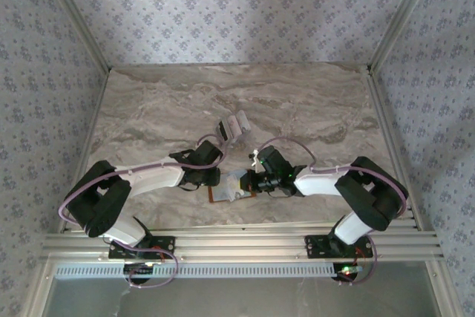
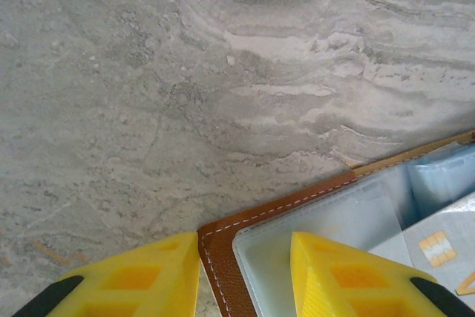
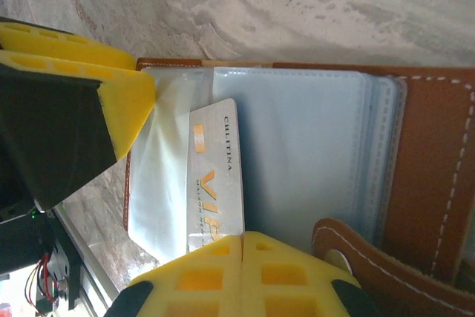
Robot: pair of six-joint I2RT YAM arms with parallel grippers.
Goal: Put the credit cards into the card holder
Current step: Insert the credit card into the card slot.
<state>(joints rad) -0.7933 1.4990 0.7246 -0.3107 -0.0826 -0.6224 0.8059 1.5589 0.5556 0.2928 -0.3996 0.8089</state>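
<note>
On the grey marble table, close to the arm bases, the brown card holder lies open and flat. The right gripper pinches a white credit card, its long axis in line with the fingers, over the clear pockets. The left gripper, narrowly parted, straddles the holder's corner.

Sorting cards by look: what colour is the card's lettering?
Gold on a white card, clearest in the right wrist view.

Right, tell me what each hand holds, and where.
Right hand pinches the white card by its short end. Left hand straddles the corner of the wallet, jaws apart, gripping nothing.
</note>
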